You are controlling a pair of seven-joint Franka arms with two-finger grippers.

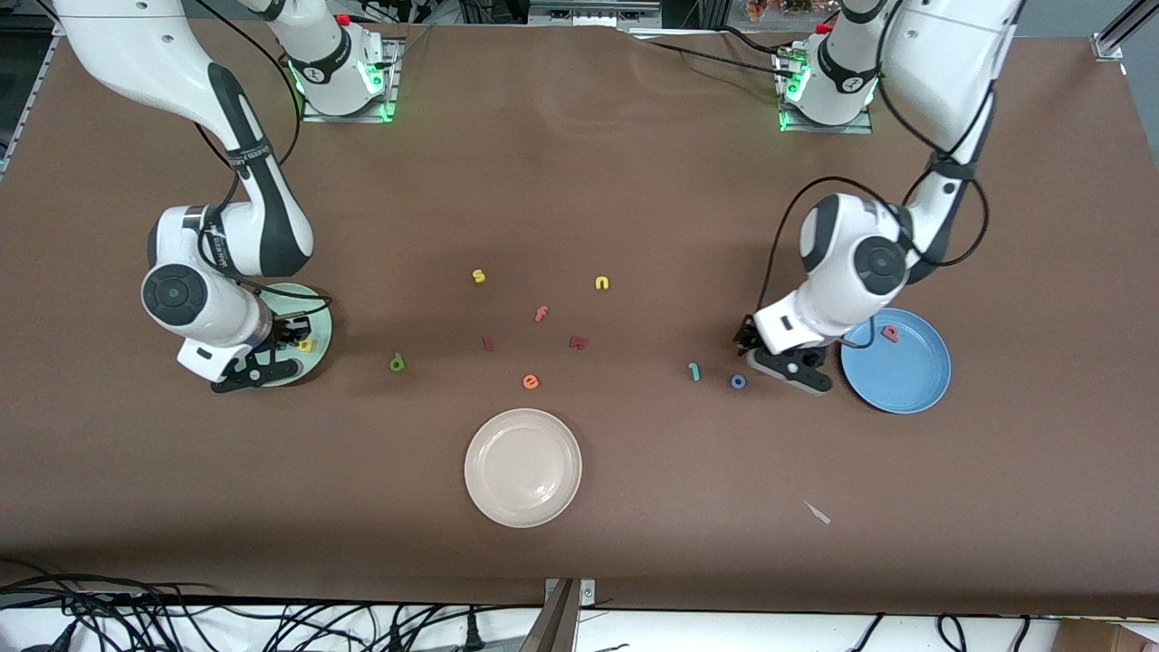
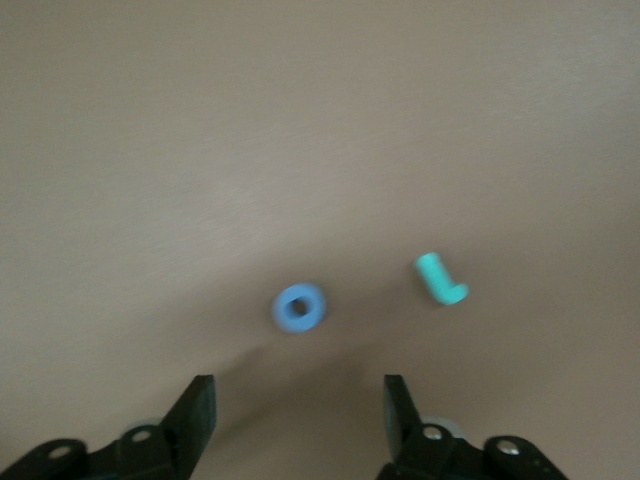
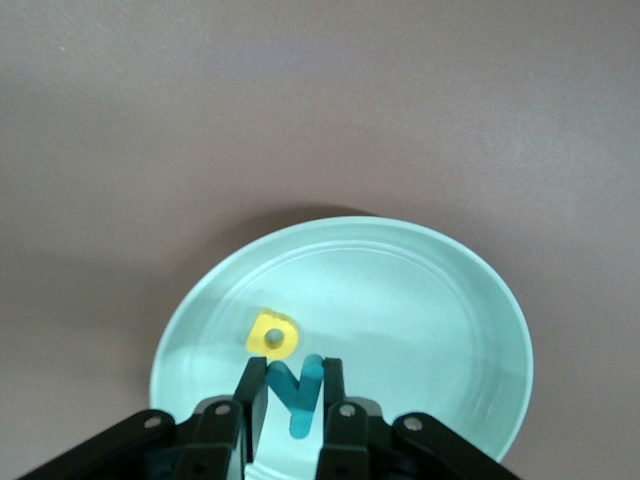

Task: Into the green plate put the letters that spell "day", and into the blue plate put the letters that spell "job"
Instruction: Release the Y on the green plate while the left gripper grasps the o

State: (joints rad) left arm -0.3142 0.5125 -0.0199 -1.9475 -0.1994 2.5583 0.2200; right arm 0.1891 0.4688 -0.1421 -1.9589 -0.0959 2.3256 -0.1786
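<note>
Surface [image 1: 634, 163]: brown, carrying scattered foam letters and three plates.

Green plate [image 3: 430, 300]: at the right arm's end. Yellow "a" [image 3: 271, 335] lies in it. Right claw [image 3: 292, 400] is over this plate, clenched on teal "y" [image 3: 298, 392], which stands just beside the "a".

Green "d" [image 1: 397, 363]: on the surface, between the green plate and the middle cluster of letters.

Blue plate [image 1: 905, 371]: at the left arm's end. Pinkish-red "b" [image 1: 891, 333] lies in it near the rim.

Blue "o" [image 2: 300, 308] and teal "j" [image 2: 441, 279]: on the surface near the blue plate, apart from each other, the "o" closer to the plate.

Left claw [image 2: 300, 415]: over the surface just beside the "o", fingers spread, grasping nothing.

Cream plate [image 1: 522, 467]: nearer the front camera than the letters.

Other letters mid-surface: yellow "s" [image 1: 479, 276], yellow "u" [image 1: 602, 283], orange "e" [image 1: 531, 382].
</note>
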